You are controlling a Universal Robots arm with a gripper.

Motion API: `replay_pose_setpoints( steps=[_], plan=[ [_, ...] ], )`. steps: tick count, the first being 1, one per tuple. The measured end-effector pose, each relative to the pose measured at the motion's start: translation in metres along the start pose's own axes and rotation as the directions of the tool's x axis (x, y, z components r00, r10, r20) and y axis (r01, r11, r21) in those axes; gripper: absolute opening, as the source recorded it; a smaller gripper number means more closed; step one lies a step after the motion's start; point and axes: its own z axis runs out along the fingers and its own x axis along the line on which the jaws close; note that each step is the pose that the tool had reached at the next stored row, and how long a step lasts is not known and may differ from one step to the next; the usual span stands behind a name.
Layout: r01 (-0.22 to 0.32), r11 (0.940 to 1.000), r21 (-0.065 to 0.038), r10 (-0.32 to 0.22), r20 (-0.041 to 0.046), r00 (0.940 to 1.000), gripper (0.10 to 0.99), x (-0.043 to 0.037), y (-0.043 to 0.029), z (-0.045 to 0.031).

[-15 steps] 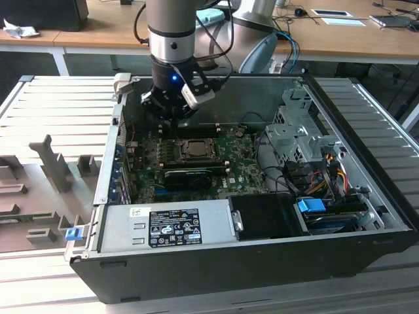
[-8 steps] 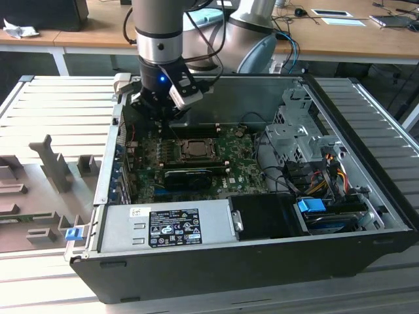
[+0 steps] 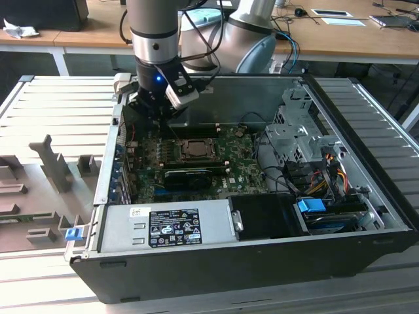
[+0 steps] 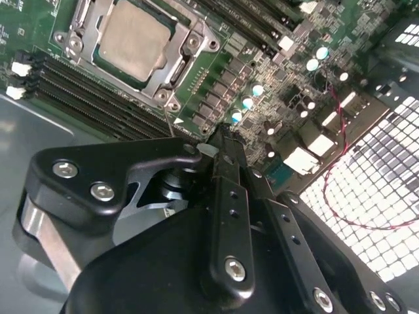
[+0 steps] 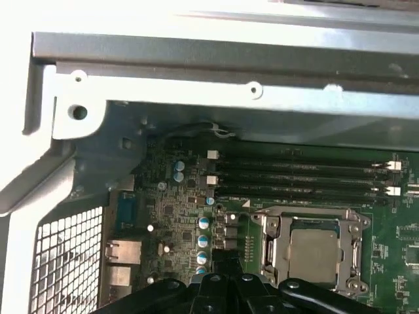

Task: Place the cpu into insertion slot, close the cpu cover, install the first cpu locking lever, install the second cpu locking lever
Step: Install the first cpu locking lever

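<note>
Cpu (image 4: 131,39) is what we find seated in the insertion slot (image 5: 264,226) on the green motherboard (image 3: 245,160), its pale metal face up. The cpu cover (image 4: 185,65) lies flat around the cpu and frames its face through the square cut-out. We cannot tell how the locking levers stand.

In the exterior view the arm (image 3: 154,29) comes straight down from above with its wrist upright. It reaches into the open computer case (image 3: 366,124) at the far corner on the exterior view's left. The gripper (image 3: 152,114) points down at the board. It hangs beside the slot, on the exterior view's left and a little farther back, apart from the cover.

In the second wrist view we see the gripper (image 4: 219,140) with its black fingers (image 4: 227,196) pressed together at the tips, over the small components next to the socket. The first wrist view shows the gripper (image 5: 222,261) beside the socket too. The long memory slots (image 5: 301,176) run between the socket and the case wall.

A long black card (image 3: 193,175) sits on the near side of the socket in the exterior view. The grey power supply (image 3: 167,226) lies along the front edge.
</note>
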Motion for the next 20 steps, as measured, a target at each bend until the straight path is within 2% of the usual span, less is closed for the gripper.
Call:
replay_pose_setpoints(
  steps=[4, 17, 20],
  plan=[
    [0.0, 1.0, -0.001, 0.0, 0.0002, 1.0, 0.106, 0.0048, 0.0043, 0.0016],
    [0.0, 1.0, 0.0, 0.0, -0.0001, 1.0, 0.106, 0.0055, 0.0218, 0.0049],
    [0.0, 1.0, 0.0, 0.0, 0.0, 1.0, 0.106, 0.0055, 0.0221, 0.005]
  ],
)
